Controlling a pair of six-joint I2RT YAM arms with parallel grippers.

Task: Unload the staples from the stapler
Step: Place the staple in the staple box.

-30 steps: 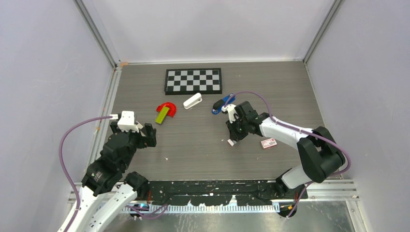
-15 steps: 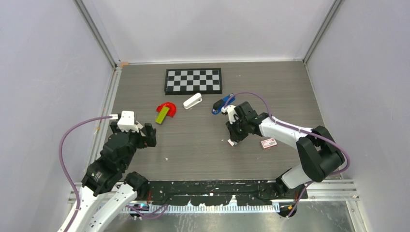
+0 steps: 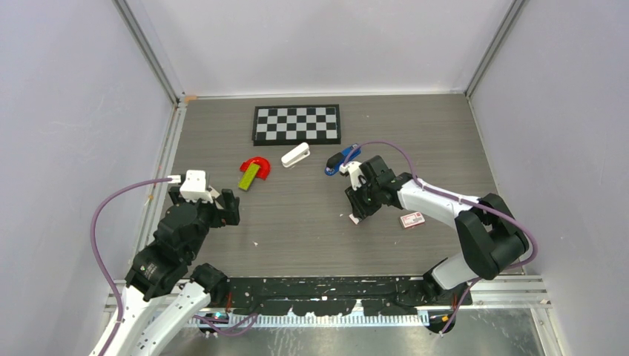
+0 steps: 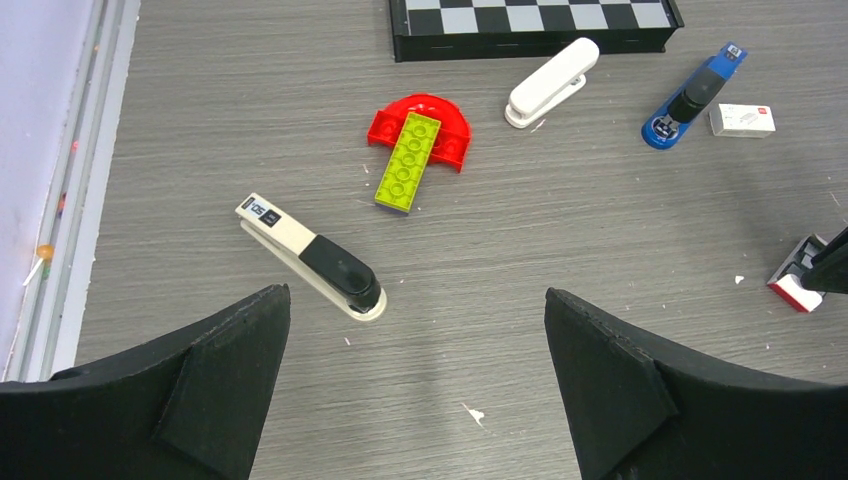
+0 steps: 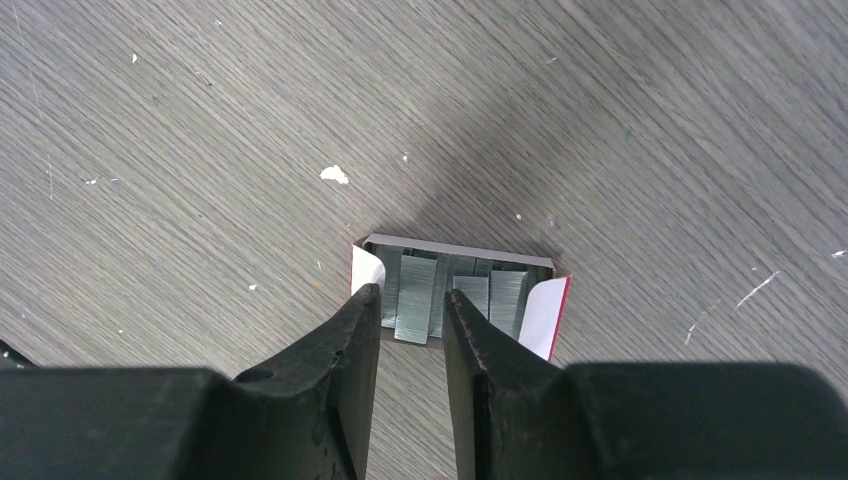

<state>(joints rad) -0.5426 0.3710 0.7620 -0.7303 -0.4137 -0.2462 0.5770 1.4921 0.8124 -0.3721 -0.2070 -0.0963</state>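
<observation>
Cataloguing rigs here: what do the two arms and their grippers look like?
The left arm and right arm have black joints and white links, each trailed by a looping purple cable. A white camera block tops the left wrist. Fingers are black wedges.

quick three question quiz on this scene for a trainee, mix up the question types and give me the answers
1. True or false: nothing grips the stapler.
2. The right hand hangs over: A an open staple box, B a white stapler, C a chessboard.
3. What colour is the curved piece under the green brick?

Key: 1 true. 2 A. 3 red.
</observation>
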